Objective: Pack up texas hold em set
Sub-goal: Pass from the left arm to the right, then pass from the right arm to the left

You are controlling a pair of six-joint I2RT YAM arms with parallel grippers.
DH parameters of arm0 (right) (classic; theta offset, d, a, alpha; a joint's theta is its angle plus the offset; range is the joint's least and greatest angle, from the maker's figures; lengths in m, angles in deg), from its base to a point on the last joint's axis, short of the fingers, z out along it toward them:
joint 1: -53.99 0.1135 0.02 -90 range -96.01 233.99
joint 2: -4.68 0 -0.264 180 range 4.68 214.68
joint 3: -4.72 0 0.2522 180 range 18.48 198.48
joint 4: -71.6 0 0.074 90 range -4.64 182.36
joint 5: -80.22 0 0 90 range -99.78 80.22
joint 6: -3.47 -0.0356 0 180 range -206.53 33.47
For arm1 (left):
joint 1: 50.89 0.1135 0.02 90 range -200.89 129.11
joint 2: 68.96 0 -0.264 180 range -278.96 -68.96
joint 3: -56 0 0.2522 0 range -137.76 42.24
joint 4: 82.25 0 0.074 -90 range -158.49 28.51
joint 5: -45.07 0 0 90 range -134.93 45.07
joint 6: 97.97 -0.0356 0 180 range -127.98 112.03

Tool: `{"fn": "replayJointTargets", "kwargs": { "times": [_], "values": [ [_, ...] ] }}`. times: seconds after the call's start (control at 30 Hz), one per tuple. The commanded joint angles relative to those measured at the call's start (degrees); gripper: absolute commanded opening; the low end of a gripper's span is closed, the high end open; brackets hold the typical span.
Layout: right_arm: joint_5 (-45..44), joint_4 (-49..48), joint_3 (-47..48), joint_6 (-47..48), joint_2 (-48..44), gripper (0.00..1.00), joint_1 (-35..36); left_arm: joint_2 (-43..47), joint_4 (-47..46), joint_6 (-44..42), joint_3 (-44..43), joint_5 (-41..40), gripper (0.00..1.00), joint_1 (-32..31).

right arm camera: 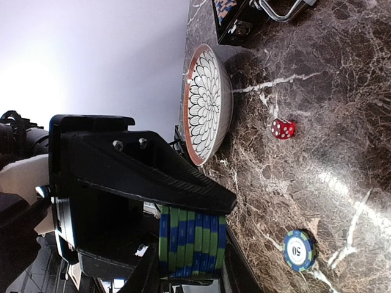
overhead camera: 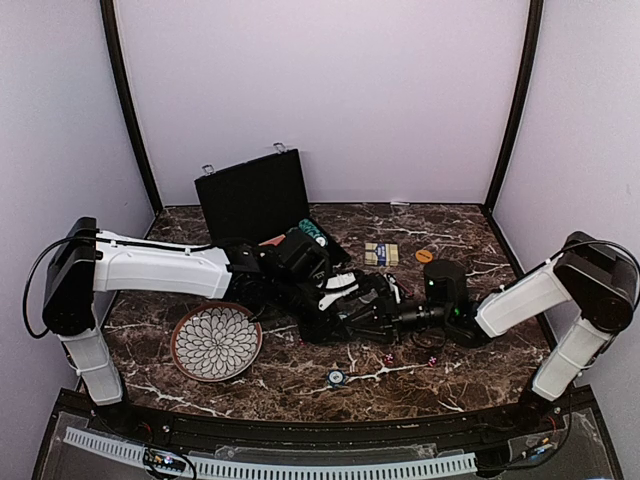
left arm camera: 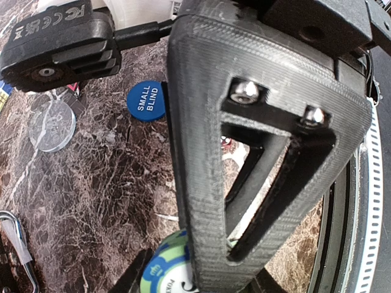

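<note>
Texas hold em set (overhead camera: 270, 185), scattered on marble table (overhead camera: 470, 380).
Near: one blue chip (overhead camera: 335, 377), two red dice (overhead camera: 388, 358).
Centre: right hand (right arm camera: 194, 243) pinching one green-blue striped chip stack (right arm camera: 177, 235). Cannot tell left hand (overhead camera: 340, 292) grip.
Beyond: one card deck (overhead camera: 381, 253), one orange button (overhead camera: 425, 256).
Far: one black briefcase (overhead camera: 240, 205), lid up, silver latches.

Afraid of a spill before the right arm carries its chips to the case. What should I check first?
1. Grip of right gripper on chip stack: ok.
2. Stack square, no chip sliding out: ok.
3. Lid of briefcase open to take chips: ok.
4. Room between the arms: not ok; both grippers crowd together in the middle.
5. Whether left gripper holds the green chip at its tips: cannot tell.
6. Loose pieces gathered: not ok; red die and blue chip lie out.
</note>
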Motion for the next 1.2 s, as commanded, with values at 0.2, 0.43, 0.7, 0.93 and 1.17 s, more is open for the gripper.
{"fn": "replayJointTargets", "kwargs": {
  "times": [0.2,0.43,0.7,0.93,1.17],
  "values": [
    [1.00,14.88,5.06,13.89,-5.26,0.00,-1.39,8.60,-4.39,1.84,2.83,5.38,0.96,1.20],
    [2.98,26.73,8.83,25.95,-9.49,0.00,-2.81,13.48,-6.66,8.00,7.30,19.42,0.97,6.37],
    [5.65,36.61,13.27,38.91,-14.31,0.00,-2.74,11.78,-12.51,19.12,8.91,38.00,0.87,13.45],
    [9.66,34.15,13.35,39.21,-17.00,0.00,-2.65,8.25,-14.86,23.45,7.36,43.51,0.87,13.92],
    [11.09,31.70,13.32,38.27,-18.15,0.00,-2.50,4.81,-22.38,29.36,7.39,47.50,0.79,13.89]
  ]
}}
